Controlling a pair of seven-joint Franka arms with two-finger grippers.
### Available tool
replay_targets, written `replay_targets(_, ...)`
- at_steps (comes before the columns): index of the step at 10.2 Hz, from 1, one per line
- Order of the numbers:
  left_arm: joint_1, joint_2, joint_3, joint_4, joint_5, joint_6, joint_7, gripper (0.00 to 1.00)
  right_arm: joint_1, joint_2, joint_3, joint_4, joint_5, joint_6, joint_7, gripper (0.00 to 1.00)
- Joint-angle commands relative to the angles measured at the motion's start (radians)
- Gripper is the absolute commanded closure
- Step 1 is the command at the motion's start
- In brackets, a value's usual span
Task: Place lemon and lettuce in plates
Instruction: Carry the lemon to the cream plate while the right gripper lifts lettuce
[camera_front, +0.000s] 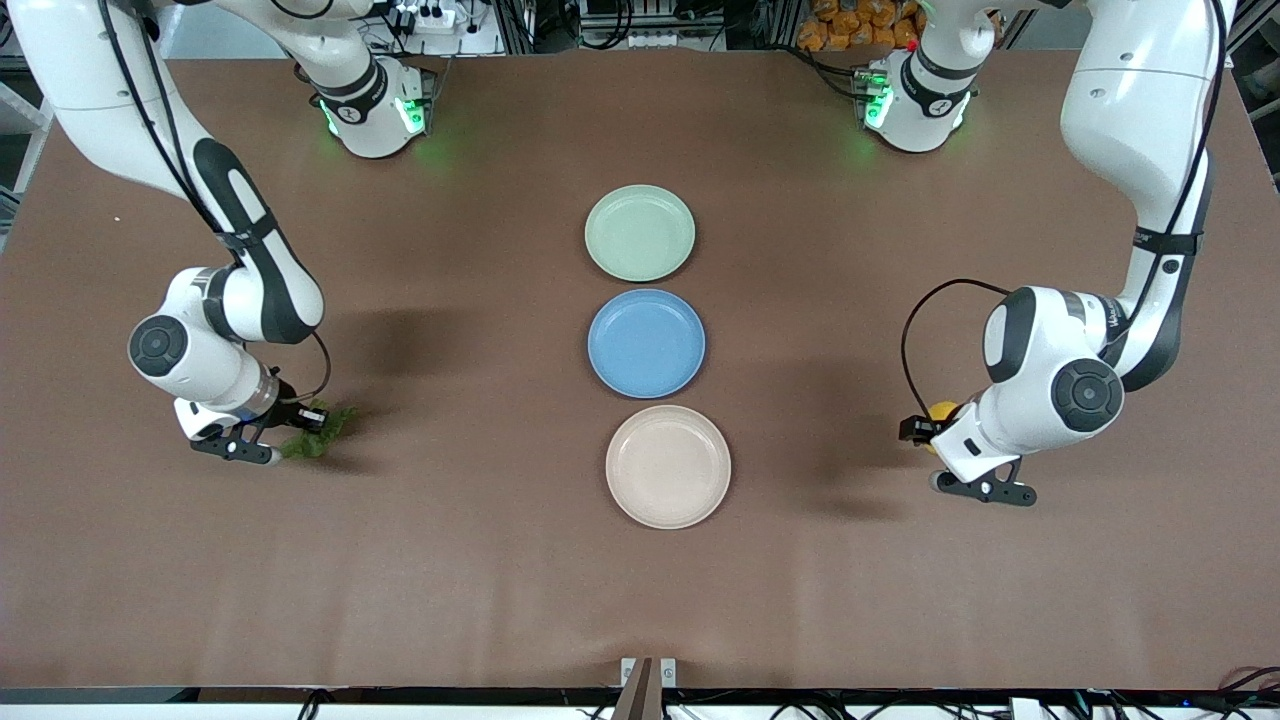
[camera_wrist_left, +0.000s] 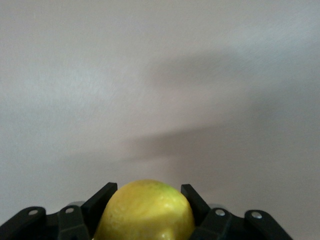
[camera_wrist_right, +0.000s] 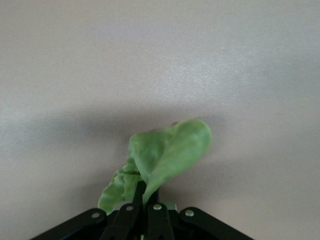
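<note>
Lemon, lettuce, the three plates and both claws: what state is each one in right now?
lemon: gripped by left gripper.
lettuce: pinched by right gripper.
green plate: empty.
blue plate: empty.
beige plate: empty.
left gripper: jaws shut on lemon.
right gripper: jaws shut on lettuce.

Three plates on the table: one green plate (camera_front: 640, 232), one blue plate (camera_front: 646, 343), one beige plate (camera_front: 668, 466). One lemon (camera_wrist_left: 145, 212), one lettuce leaf (camera_wrist_right: 167, 156). Two robot arms, each with one gripper: left gripper (camera_front: 938, 428), right gripper (camera_front: 283, 433).
</note>
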Motion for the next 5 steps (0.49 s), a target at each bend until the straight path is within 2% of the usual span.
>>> replay_targets(1,-0.012,-0.001,-0.030,0.056,-0.038,-0.025,-0.016,0.65,0.005,-0.098,0.012,-0.019,0.009,-0.092,0.018,1.00)
replay_targets(5,-0.131,0.042,-0.035,0.154,-0.091,-0.025,-0.143,0.65,0.025,-0.199,0.013,-0.114,0.009,-0.085,0.016,1.00)
